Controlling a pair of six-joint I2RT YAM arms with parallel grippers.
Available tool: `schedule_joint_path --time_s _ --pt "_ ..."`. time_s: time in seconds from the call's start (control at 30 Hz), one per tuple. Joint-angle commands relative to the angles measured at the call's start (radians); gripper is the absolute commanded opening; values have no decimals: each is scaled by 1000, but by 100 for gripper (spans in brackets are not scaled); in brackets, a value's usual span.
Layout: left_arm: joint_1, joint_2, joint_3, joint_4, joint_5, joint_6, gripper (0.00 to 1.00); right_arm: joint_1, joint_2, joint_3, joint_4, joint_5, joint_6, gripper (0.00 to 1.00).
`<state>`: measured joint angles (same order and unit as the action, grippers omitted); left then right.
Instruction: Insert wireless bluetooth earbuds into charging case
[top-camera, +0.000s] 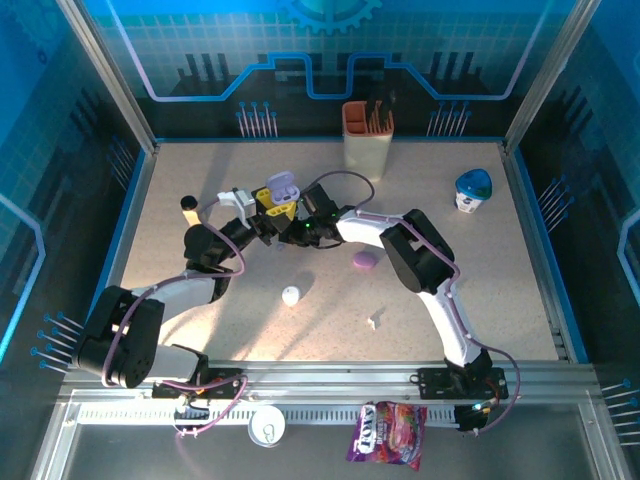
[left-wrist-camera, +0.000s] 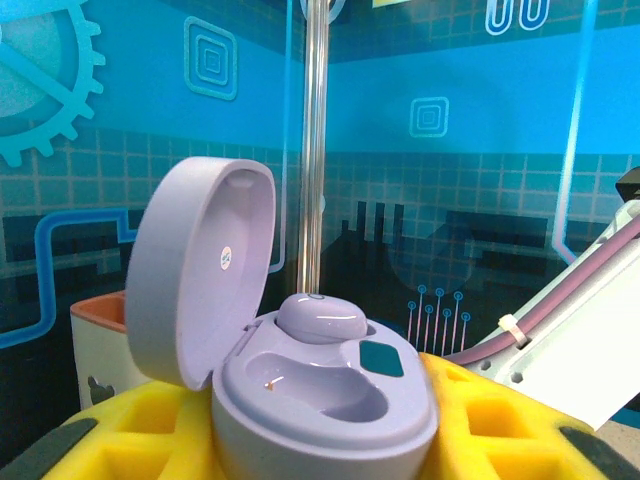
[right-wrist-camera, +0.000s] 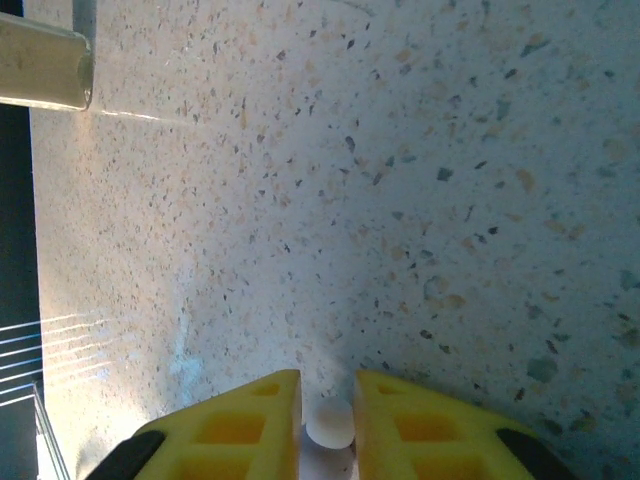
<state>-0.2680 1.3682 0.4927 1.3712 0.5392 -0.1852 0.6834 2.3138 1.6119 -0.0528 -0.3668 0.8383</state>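
The lilac case (left-wrist-camera: 330, 400) is cut off at its base; the white earbud (right-wrist-camera: 330, 425) between the right fingers (right-wrist-camera: 250, 425) is half cropped, contact unclear.

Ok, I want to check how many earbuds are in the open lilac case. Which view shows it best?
Left wrist view: the lilac case sits close, lid up, one lilac earbud seated and the nearer well empty. The top external view shows the case small, in the left gripper, its inside unreadable.

The left arm (top-camera: 185, 290) and right arm (top-camera: 450, 320) have white and black links, purple cables (top-camera: 240, 265) and yellow pocketed jaws.
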Motion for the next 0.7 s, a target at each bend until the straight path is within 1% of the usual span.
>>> schedule_joint_path --time_s 0.0,0.07,0.2,0.27,0.4,0.47,0.67 --pt "7 3 0 31 19 -11 24 9 45 17 -32 -21 7 20" --pt "7 6 -2 31 19 -9 24 10 45 20 -47 -24 -6 19" --pt "7 11 1 31 18 -7 24 9 38 30 -92 -16 -36 15" --pt "7 12 0 30 18 -6 24 10 31 30 -117 -9 -48 9" --pt "7 18 2 31 18 -5 24 10 17 18 -145 14 -71 4" --pt "6 21 3 31 18 -7 25 9 -22 3 -142 26 -72 0" --pt "7 26 4 32 19 -8 25 1 -114 -85 -89 56 -55 0"
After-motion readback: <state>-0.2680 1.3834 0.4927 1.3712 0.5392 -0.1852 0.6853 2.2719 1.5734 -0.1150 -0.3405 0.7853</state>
